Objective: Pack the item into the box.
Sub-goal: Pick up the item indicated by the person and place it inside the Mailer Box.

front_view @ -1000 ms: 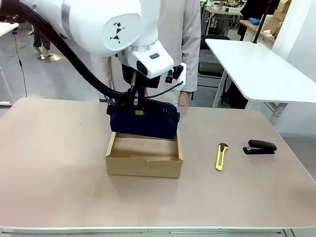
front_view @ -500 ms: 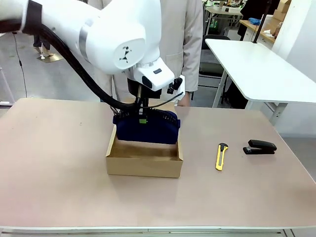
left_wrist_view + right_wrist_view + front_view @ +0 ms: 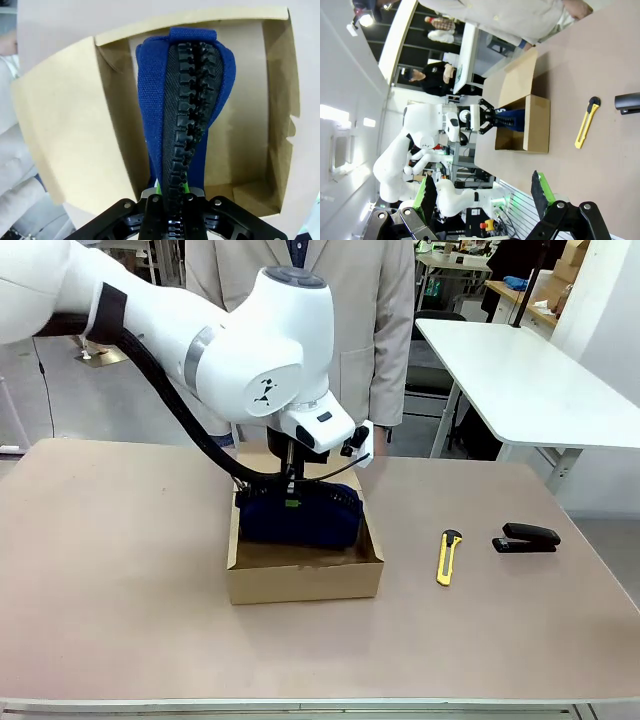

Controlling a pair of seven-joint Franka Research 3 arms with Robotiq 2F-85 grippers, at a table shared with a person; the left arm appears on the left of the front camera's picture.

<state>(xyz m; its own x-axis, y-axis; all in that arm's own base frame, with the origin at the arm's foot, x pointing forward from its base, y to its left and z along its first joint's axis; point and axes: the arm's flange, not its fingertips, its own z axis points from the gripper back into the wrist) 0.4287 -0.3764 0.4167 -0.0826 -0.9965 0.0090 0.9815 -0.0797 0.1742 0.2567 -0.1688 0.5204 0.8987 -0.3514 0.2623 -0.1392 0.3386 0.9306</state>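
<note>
Left gripper point(image 3: 172, 195): clamped on the zipper edge of the navy pouch point(image 3: 300, 522), with a green pad pressed to each side.
Pouch: held on edge with the zipper uppermost. Its lower part is sunk within the walls of the cardboard box point(image 3: 305, 582), toward the far side. Contact with the box floor cannot be told.
Box: set on the table point(image 3: 120, 570), lid flap opened back on the person's point(image 3: 385, 330) side.
Right gripper point(image 3: 484, 192): fingers spread apart, nothing held, well apart from the box.
Utility knife point(image 3: 449, 556), stapler point(image 3: 526, 537): laid right of the box, apart from each other.
</note>
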